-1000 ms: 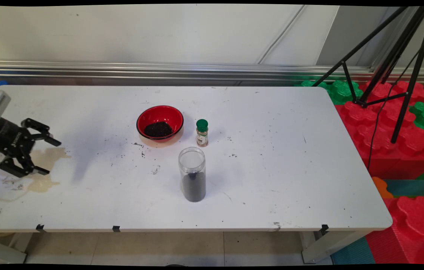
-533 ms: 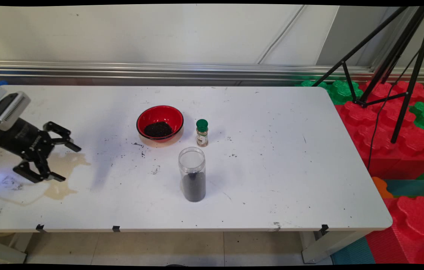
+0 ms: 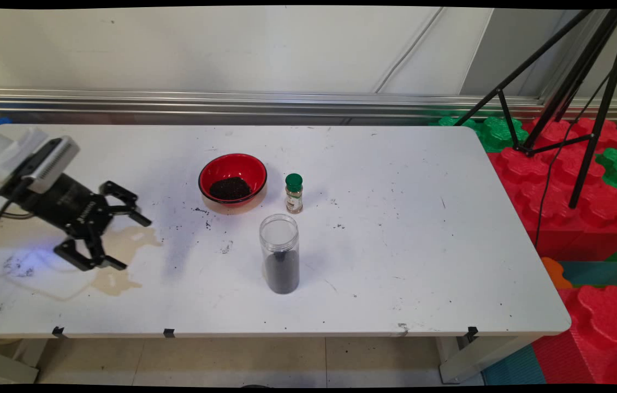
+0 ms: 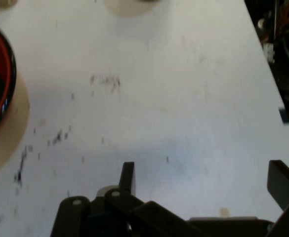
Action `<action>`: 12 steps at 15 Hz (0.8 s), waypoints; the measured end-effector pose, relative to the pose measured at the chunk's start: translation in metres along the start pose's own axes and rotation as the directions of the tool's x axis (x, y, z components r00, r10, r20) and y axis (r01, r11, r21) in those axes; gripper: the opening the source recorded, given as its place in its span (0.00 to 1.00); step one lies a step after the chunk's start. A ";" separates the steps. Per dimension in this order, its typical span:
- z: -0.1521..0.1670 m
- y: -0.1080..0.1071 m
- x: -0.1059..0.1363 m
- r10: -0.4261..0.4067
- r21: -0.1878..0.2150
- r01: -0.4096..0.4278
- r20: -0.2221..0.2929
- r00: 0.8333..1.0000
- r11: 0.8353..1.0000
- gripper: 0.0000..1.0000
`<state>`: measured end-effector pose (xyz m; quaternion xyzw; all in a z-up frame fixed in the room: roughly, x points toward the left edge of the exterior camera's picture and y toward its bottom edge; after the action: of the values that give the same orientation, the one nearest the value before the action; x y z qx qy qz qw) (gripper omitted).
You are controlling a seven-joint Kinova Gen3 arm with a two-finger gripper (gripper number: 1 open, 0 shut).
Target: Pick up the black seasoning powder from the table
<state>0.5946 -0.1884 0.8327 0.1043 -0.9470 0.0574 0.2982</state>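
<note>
Gripper [image 3: 132, 243] has slid right across the table [image 3: 396, 262], jaws apart and empty, red bowl [image 3: 232, 178] and clear jar [image 3: 279, 254] ahead of it.

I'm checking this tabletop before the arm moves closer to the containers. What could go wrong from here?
The tall clear jar stands upright without a lid, partly filled with dark grains; a bump might tip and spill it. The small green-capped spice bottle is close to the red bowl, so the open gripper may knock one while nearing the other. A brownish shadow lies under the gripper.
</note>
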 end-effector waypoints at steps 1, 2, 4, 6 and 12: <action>0.007 -0.003 0.005 0.008 -0.006 -0.008 -0.012 1.000 1.000 1.00; 0.013 -0.005 0.010 0.015 -0.010 -0.015 -0.022 1.000 1.000 1.00; 0.024 -0.010 0.017 0.023 -0.014 -0.023 -0.039 0.999 1.000 1.00; 0.037 -0.015 0.025 0.029 -0.017 -0.030 -0.057 0.998 0.999 1.00; 0.075 -0.028 0.049 0.032 -0.026 -0.035 -0.108 0.994 0.999 1.00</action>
<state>0.5207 -0.2363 0.8011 0.0808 -0.9320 0.0548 0.3492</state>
